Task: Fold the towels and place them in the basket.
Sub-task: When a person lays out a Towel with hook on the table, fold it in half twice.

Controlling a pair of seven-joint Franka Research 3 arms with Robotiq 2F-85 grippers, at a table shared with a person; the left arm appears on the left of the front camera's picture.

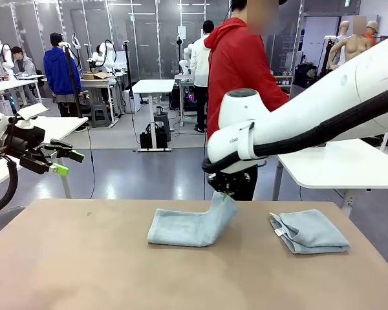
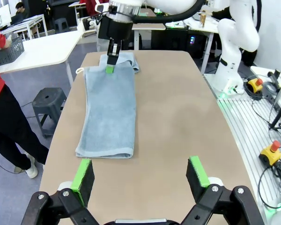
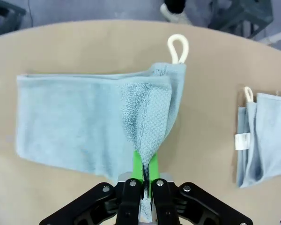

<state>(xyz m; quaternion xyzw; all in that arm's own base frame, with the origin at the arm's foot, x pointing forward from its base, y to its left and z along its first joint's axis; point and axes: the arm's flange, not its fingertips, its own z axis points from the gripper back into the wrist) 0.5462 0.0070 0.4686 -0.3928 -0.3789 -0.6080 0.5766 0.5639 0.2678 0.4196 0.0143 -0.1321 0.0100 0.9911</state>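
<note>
A pale blue-grey towel [image 1: 184, 227] lies lengthwise folded in the middle of the table, its right end lifted off the surface. My right gripper [image 1: 225, 192] is shut on that raised end; in the right wrist view the cloth [image 3: 103, 126] hangs pinched at my right gripper [image 3: 144, 174], a white loop at its corner. The left wrist view shows the same towel [image 2: 108, 112] stretching away with the right gripper [image 2: 111, 60] at its far end. A second folded towel [image 1: 308, 230] rests at the table's right side. My left gripper [image 2: 141, 176] hangs open, off the table's left side [image 1: 61, 161]. A dark wire-mesh basket [image 2: 8, 50] sits on a neighbouring white table.
A person in a red top [image 1: 240, 64] stands at the far edge of the brown table [image 1: 84, 258]. White tables [image 1: 339, 165] stand behind right. A stool [image 2: 49, 101] stands beside the table.
</note>
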